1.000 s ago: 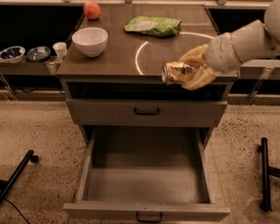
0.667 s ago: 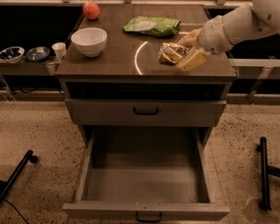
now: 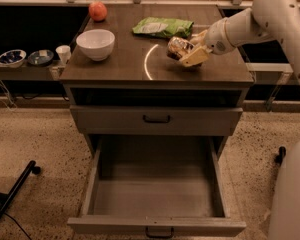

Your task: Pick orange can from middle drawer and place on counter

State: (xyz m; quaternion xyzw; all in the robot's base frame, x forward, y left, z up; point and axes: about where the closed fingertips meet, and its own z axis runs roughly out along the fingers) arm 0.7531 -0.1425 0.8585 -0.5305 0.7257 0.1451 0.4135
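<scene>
Your pincer (image 3: 186,54) is clamped on the orange can (image 3: 176,46), just right of the pale arc mark (image 3: 149,64). The can lies sideways, its end toward the arc. The tabletop (image 3: 115,66) lies directly below; whether they touch, you cannot tell.

Robot lab, tool (image 3: 185,53) over counter (image 3: 115,70)
</scene>
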